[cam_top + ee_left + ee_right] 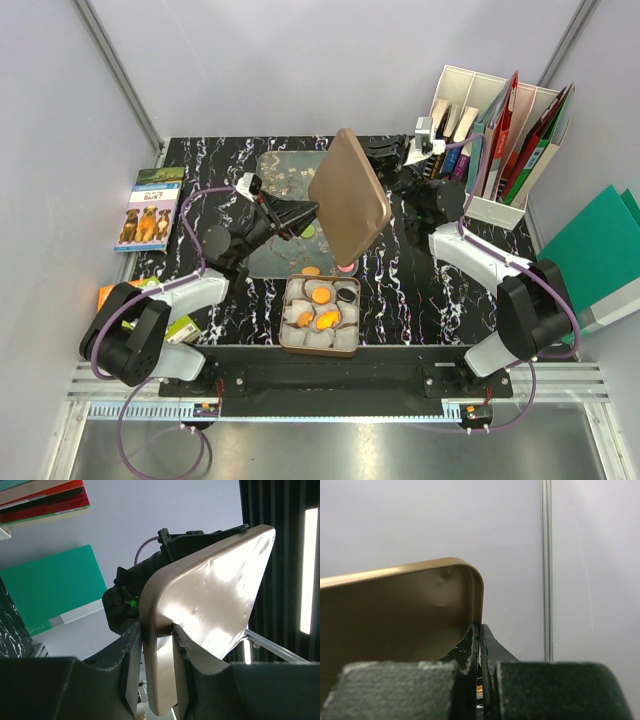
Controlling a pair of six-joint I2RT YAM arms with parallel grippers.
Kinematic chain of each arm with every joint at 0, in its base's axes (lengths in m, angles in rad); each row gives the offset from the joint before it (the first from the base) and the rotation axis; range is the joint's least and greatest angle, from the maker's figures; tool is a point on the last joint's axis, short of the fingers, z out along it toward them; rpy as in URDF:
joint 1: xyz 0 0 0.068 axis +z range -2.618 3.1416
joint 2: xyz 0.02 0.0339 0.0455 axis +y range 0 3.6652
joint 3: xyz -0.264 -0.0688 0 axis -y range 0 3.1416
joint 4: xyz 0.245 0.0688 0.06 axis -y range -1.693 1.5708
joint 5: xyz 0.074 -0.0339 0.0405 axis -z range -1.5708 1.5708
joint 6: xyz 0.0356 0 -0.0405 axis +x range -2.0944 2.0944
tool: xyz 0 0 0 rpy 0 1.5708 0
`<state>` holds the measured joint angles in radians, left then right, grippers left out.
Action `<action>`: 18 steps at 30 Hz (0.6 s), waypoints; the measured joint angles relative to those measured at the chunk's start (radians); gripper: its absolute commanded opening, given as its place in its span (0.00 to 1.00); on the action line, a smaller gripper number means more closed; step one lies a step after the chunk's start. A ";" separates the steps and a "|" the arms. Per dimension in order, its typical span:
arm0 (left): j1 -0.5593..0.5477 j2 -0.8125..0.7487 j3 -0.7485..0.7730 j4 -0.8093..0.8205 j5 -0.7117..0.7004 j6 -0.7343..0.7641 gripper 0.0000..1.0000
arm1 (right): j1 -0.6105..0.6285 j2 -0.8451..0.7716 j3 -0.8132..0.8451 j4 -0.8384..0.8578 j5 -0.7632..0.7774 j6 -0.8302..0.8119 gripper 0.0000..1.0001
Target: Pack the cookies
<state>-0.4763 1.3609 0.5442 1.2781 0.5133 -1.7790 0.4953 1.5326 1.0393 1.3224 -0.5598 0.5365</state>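
Grippers sharing one load: left gripper (156, 649) and right gripper (480, 636) each pinch an opposite edge of the lid (348, 195), tilted above the tin (284, 322), likely for closing; cookies (322, 308) sit inside the tin, pink cookie (345, 268) just behind it.

Pink cookie (346, 268) partly behind lid (349, 192), top cam.

We note pale grey walls (330, 60), metal frame posts (120, 70). Black white-veined table (420, 290). We see white file rack (490, 212) right rear, green folder (600, 240) beside it, dog book (150, 210) left. Ceiling strip light (309, 570) lit.
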 measured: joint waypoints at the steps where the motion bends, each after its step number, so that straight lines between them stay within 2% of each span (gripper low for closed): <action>1: -0.001 -0.001 0.000 0.000 0.000 0.000 0.05 | 0.000 0.000 0.000 0.002 0.000 0.003 0.00; 3: -0.003 -0.001 0.000 -0.001 0.000 0.001 0.00 | 0.000 -0.001 0.000 0.002 0.001 0.006 0.00; 7: -0.004 -0.005 0.000 -0.003 0.000 0.002 0.00 | 0.000 -0.006 -0.012 0.006 0.011 0.008 0.00; 13: -0.008 -0.027 0.000 0.002 0.001 0.012 0.00 | 0.000 -0.011 -0.070 0.002 0.017 0.018 0.14; 18: -0.008 -0.040 0.000 0.003 0.002 0.020 0.00 | 0.000 -0.021 -0.133 -0.008 0.010 0.038 0.14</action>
<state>-0.4847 1.3209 0.5442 1.2816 0.5156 -1.7588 0.4953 1.5116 0.9062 1.3144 -0.5499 0.5747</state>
